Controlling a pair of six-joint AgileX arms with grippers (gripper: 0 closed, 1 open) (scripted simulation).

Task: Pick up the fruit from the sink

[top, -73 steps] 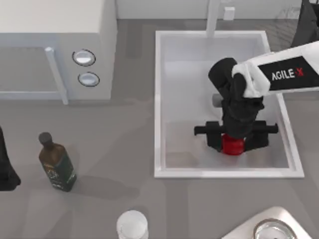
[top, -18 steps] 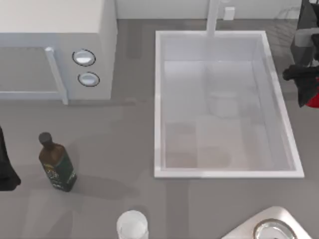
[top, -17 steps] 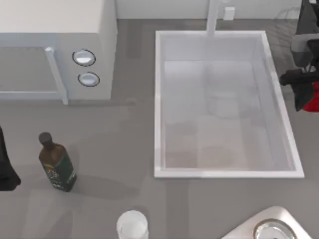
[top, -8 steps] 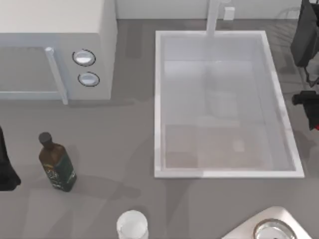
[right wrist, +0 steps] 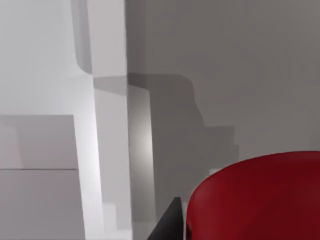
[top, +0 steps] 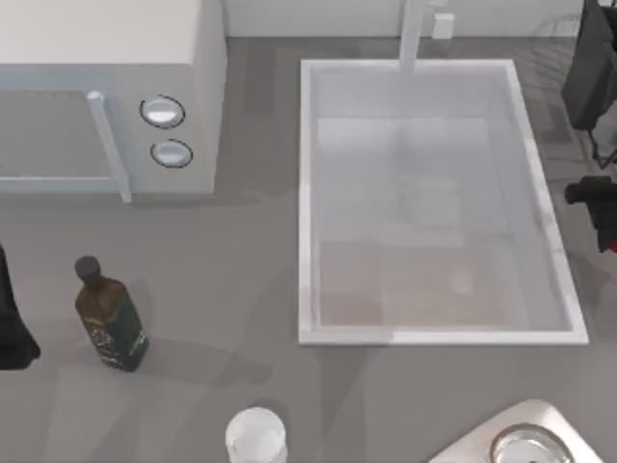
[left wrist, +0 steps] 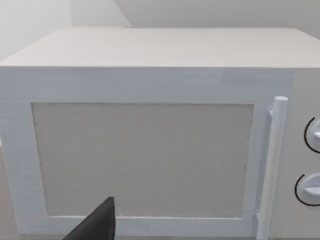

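Note:
The sink (top: 307, 193) is a white basin with a raised rim, and its floor lies bare. My right gripper (top: 605, 214) hangs outside the basin, over the counter past the sink's right rim, at the top view's right edge. In the right wrist view the glossy red fruit (right wrist: 255, 200) sits close against a dark finger (right wrist: 167, 225), with the sink's white rim (right wrist: 107, 125) beside it, so the gripper is shut on the fruit. My left arm (top: 12, 323) stays parked at the table's left edge.
A white microwave (top: 106, 87) with two round knobs stands at the back left. A dark green bottle (top: 111, 318) stands front left, a white cup (top: 255, 436) at the front, a metal bowl (top: 525, 446) front right. The faucet (top: 413, 34) rises behind the sink.
The right gripper lifted the fruit out of the sink and carried it past the right rim, then a little toward the front. It has held still for the last half second.

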